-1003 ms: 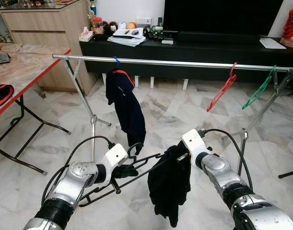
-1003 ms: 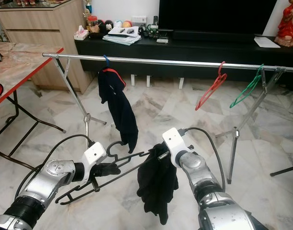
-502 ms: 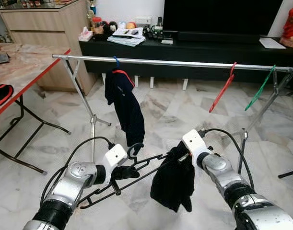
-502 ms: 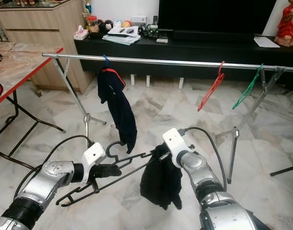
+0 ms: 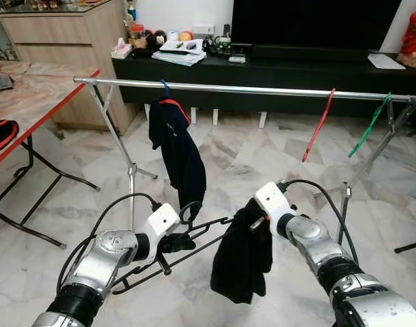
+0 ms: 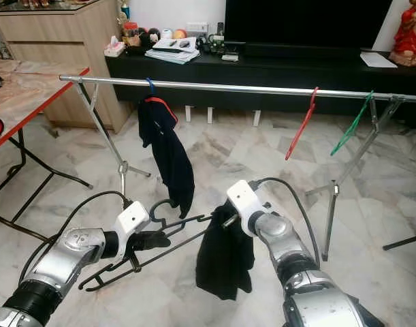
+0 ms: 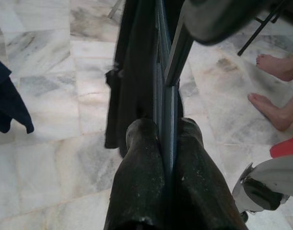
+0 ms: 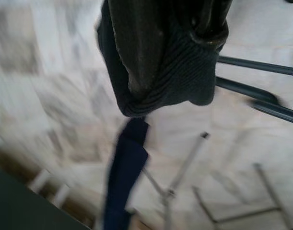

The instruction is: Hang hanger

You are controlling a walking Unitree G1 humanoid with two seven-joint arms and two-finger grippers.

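Low before the clothes rail [image 5: 262, 90], left gripper [image 5: 181, 242] clamped on black hanger [image 5: 194, 235], right gripper [image 6: 229, 219] buried in black garment [image 5: 243, 262], fingers' state unclear.

black hanger [image 5: 194, 240]: thin matt wire-like bars. garment [image 5: 243, 262] on it: matt black knit cloth, ribbed edge. rail [image 5: 262, 90]: smooth shiny metal tube. floor [image 5: 248, 157]: polished marble tile, glossy. cabinet [image 5: 65, 48], upper left: light wood grain. arms: brushed silver metal.
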